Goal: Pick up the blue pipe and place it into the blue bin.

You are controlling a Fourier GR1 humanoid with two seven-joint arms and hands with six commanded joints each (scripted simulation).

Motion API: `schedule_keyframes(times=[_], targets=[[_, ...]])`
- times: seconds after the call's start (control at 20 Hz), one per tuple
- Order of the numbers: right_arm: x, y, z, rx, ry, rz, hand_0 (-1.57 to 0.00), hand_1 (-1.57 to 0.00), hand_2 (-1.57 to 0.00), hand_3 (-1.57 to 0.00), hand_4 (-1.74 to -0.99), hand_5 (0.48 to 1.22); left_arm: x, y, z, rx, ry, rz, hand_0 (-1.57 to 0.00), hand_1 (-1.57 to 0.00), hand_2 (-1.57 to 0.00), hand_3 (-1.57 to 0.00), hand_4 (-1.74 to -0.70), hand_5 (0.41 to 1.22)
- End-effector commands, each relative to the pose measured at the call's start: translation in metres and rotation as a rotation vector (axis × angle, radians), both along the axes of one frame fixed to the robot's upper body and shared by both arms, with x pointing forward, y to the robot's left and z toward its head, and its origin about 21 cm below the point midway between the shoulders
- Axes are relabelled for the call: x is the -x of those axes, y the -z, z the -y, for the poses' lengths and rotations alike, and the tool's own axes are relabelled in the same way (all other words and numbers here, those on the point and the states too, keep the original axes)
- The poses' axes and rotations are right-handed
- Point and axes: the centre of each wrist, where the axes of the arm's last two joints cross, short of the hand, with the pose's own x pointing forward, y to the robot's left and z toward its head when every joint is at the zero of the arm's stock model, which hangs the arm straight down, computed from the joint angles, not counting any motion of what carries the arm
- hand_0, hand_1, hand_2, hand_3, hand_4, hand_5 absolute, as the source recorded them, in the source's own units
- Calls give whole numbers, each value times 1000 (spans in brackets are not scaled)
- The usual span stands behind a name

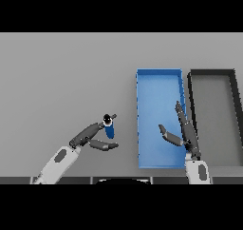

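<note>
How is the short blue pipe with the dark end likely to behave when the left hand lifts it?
The short blue pipe looks rigid, so it probably won't flex. Its round body may roll if nudged on the grey table. Small beside the left hand, it is likely light.

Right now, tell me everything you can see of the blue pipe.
The blue pipe is a short, smooth blue tube with a black opening at its upper end, ringed in white. It stands roughly upright, slightly tilted, on the grey table, left of the blue bin and outside it. The left hand reaches it, fingers at its top, thumb below; a firm grip cannot be confirmed.
</note>
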Motion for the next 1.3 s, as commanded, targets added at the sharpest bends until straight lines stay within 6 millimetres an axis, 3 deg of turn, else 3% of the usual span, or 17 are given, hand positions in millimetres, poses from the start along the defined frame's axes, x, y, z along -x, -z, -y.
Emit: schedule_keyframes(times=[0.0, 0.2, 0.3, 0.35, 0.45, 0.55, 0.65, 0.95, 1.25], targets=[[-1, -1, 1, 3, 2, 4, 1, 1, 1, 1, -1265, 597, -6, -1, 5, 0, 4, 30, 1, 1, 1, 1, -1081, 442], [2, 0, 4, 0, 4, 2, 1, 1, 1, 1, -1267, 600, -15, 4, 21, 100, 21, 26, 1, 1, -19, -18, -1109, 507], [-2, -1, 1, -1, -1, -3, 1, 1, 1, 1, -1261, 600, -16, 8, 29, 150, -5, -5, -17, -160, -290, -255, -1208, 607], [-1, -1, 1, -2, 1, -1, 1, 1, 1, 1, -1260, 600, -17, 10, 27, 188, -18, -21, -187, -348, -481, -519, -1253, 730], [1, 2, 0, 7, -3, 5, 1, 1, 1, 1, -1259, 605, -12, 16, 34, 206, -44, -36, -668, -788, -873, -875, -1419, 906], [-4, -1, 0, -2, 4, 2, 1, 1, 1, 1, -1262, 611, -11, 15, 39, 233, -51, -26, -993, -1070, -1124, -1102, -1532, 1020], [-3, -1, 2, 3, 4, 1, 1, 1, 1, 1, -1260, 614, -6, 14, 42, 223, -49, 6, -1201, -1250, -1285, -1215, -1604, 1092], [-1, 3, 1, 17, -4, -2, 1, 1, 1, 1, -1244, 623, -3, -2, 51, 301, -16, 116, -1474, -1487, -1496, -1403, -1699, 1187], [-2, -2, 1, 39, -6, 7, 1, 1, 1, 1, -1219, 634, -5, -45, 69, 369, 73, 202, -1546, -1549, -1551, -1444, -1721, 1212]])
